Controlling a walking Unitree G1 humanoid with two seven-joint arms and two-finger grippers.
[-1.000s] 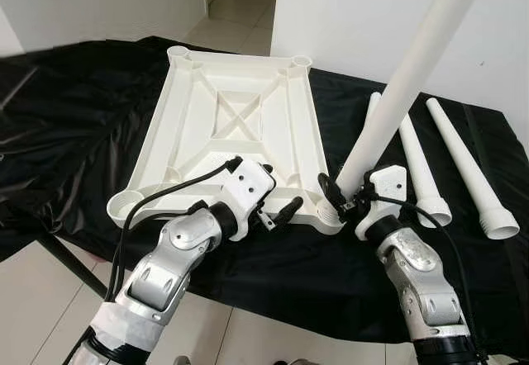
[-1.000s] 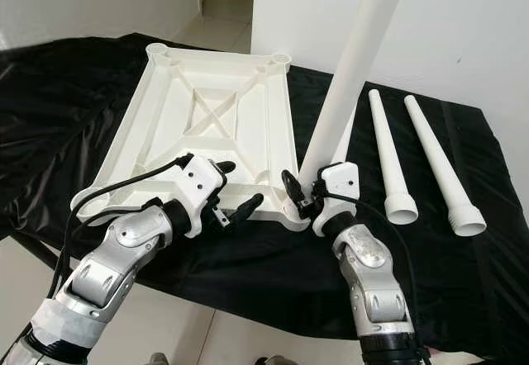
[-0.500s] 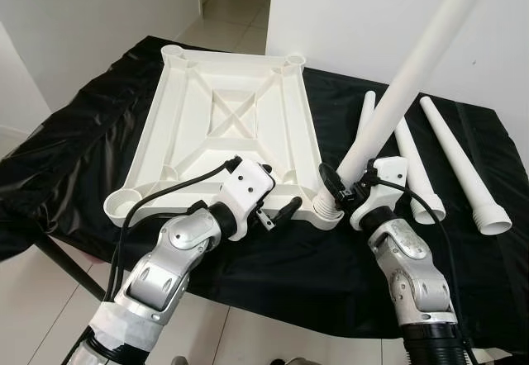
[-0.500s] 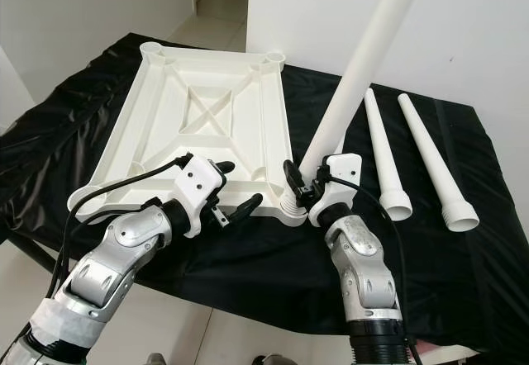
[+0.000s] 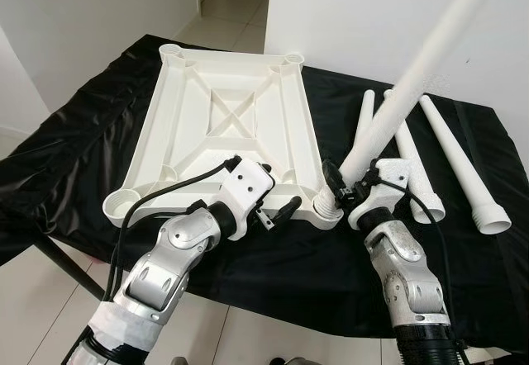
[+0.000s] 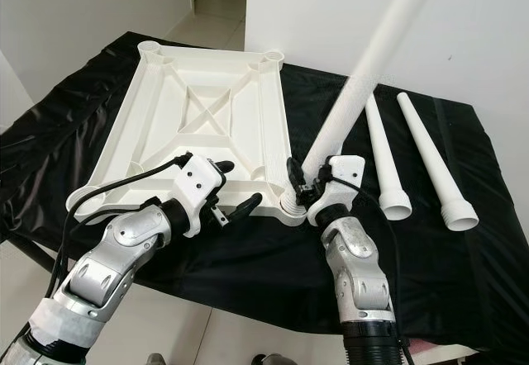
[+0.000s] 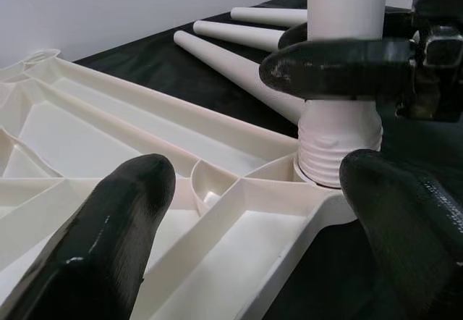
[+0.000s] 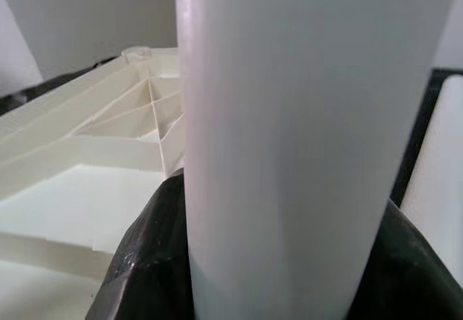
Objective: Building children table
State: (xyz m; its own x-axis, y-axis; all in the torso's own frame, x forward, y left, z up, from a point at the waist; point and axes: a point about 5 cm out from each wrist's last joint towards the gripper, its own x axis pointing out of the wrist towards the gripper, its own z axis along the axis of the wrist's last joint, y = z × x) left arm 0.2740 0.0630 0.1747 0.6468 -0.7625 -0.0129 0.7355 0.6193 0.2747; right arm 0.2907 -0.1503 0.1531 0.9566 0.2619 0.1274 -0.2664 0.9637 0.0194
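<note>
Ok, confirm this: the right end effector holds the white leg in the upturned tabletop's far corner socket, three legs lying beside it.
Not the far corner: the left eye view shows the right end effector holding the white leg in the upturned tabletop's near right corner socket. Three legs do lie beside it.

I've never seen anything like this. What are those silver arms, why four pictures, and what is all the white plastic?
It is a humanoid robot assembling a child's table. Two pictures come from cameras in its head, looking down; the other two from cameras on its wrists. On the black cloth lies the white tabletop, upside down. The right gripper is shut on a long white leg, whose threaded end sits in the tabletop's near corner socket. The left gripper is open at the tabletop's near edge. Three more legs lie on the cloth to the right.
</note>
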